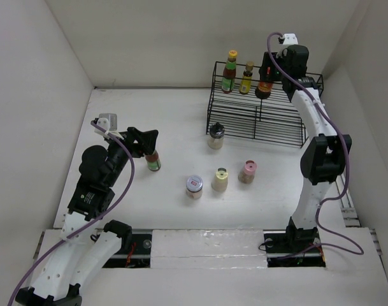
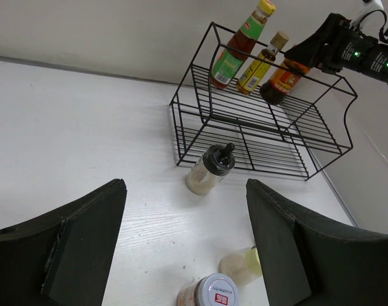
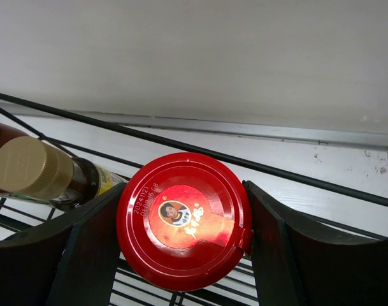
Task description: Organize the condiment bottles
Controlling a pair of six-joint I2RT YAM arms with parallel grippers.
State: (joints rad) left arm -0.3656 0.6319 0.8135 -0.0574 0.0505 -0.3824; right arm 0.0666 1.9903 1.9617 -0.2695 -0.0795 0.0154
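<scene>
**Item: red-lidded jar (image 3: 181, 210).** We found it directly between the fingers of the right claw (image 3: 183, 255). The claw stood part-way open, its pads pressed against both sides of the round, glossy plastic lid (a small portrait sticker sat at its centre). The jar's long axis ran straight away from the claw, lid toward the wrist. Its dark body hung over the top shelf of the black wire rack (image 1: 257, 121); whether the base touched the wires we could not tell. Just to the claw's left stood a slim dark bottle (image 3: 31, 169) with a ribbed tan cap, and beyond that a taller green-labelled bottle (image 1: 230, 71) with a yellow cap. We judged a release to be next, with the jar set level and clear of its neighbour.

**Item: left claw (image 2: 186, 191).** Its fingers were wide apart and held nothing. Ahead of it we listed a grey-capped shaker (image 2: 209, 169), a silver-lidded jar (image 2: 213, 294) and a cream shaker (image 2: 235, 261), with a pink-capped shaker (image 1: 247, 171) farther to its right. A small dark bottle (image 1: 153, 160) stood just beside its fingers, so this arm was the nearer one to it.
</scene>
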